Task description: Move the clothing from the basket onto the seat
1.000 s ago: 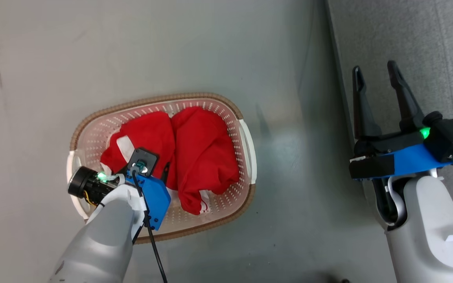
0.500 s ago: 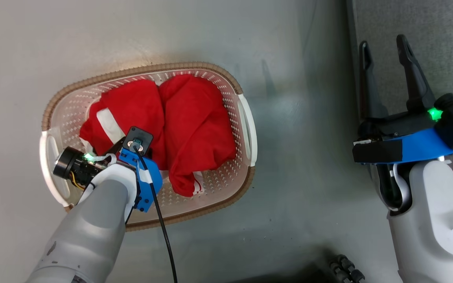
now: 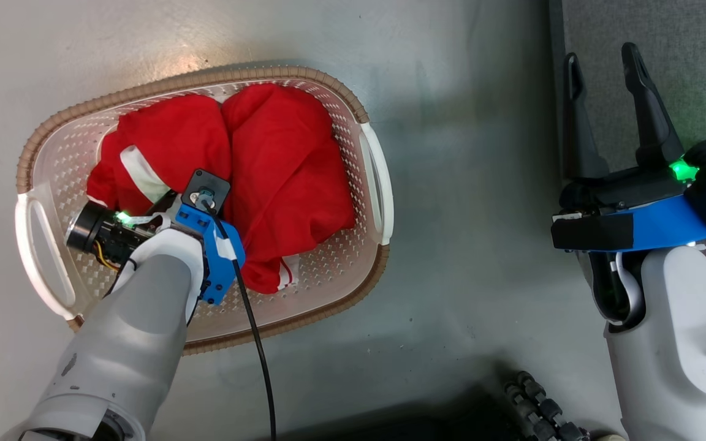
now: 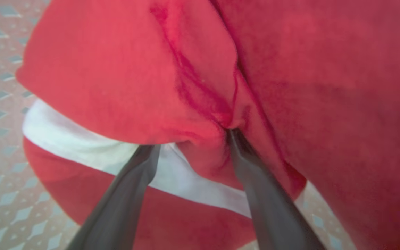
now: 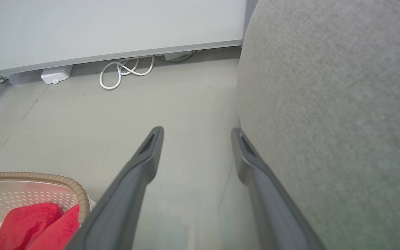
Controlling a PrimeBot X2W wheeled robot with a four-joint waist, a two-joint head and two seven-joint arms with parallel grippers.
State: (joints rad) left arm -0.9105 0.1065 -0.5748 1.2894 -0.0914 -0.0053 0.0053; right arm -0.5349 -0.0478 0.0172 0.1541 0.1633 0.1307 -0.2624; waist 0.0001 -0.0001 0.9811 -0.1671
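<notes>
The basket [image 3: 175, 79], cream with a brown rim, stands on the floor at the left. Two red pieces of clothing lie in it side by side, the left one [image 3: 169, 135] with a white stripe, the right one [image 3: 279, 159] plain on top. My left arm reaches down into the basket. In the left wrist view my left gripper [image 4: 191, 140] is open, its tips pressed into a fold of the red clothing [image 4: 116, 69]. My right gripper [image 3: 600, 54] is open and empty, hanging by the edge of the grey seat [image 3: 684, 49].
Grey floor lies between the basket and the seat [image 5: 325, 104]. A black cable [image 3: 255, 343] trails from my left wrist. A white coiled cord [image 5: 123, 71] and a white box [image 5: 56, 74] lie by the far wall. My base's dark rollers [image 3: 537, 404] show at the bottom.
The head camera has moved, so the basket looks larger and sits further up and left. My left gripper has come down onto the left garment. Both grippers remain open.
</notes>
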